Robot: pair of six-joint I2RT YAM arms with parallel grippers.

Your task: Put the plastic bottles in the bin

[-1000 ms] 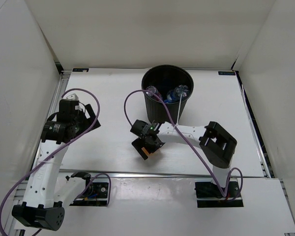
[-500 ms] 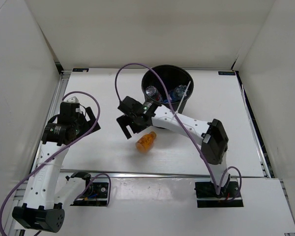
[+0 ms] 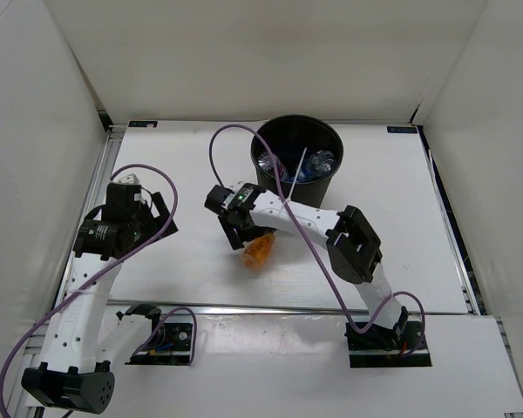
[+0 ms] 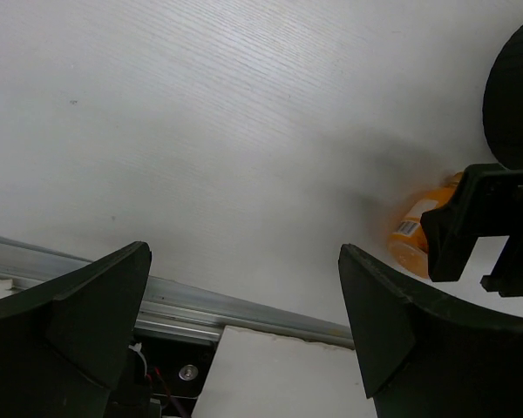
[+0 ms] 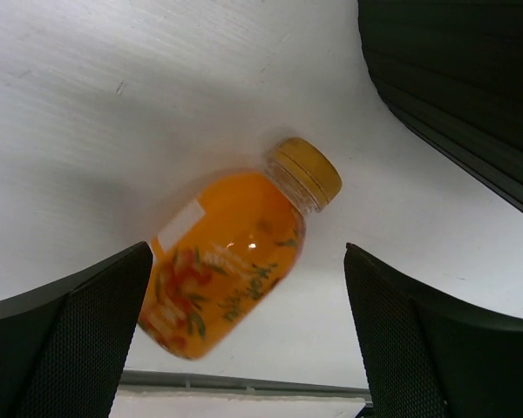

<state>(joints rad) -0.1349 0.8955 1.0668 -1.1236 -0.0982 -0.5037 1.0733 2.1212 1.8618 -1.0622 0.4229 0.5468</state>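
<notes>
A stubby orange bottle [image 5: 231, 261] with a yellow cap lies on its side on the white table, also seen from above [image 3: 259, 250] and in the left wrist view [image 4: 414, 235]. My right gripper [image 5: 248, 348] hovers right over the bottle [image 3: 247, 235]. It is open, with a finger on each side of the bottle and neither touching it. The black bin [image 3: 297, 139] stands just behind and holds clear blue-labelled bottles [image 3: 321, 162]. Its wall [image 5: 471, 87] fills the upper right of the right wrist view. My left gripper [image 3: 159, 218] is open and empty at the left [image 4: 244, 331].
A metal rail [image 4: 244, 305] runs along the table's near edge, with the arm base plates below it. White walls close in the left, back and right sides. A purple cable [image 3: 235, 139] loops from the right arm beside the bin.
My right gripper swung off to the upper left, uncovering the orange bottle, then came back over it with its jaws slightly narrower. The bottle stayed put. The left arm barely moved.
</notes>
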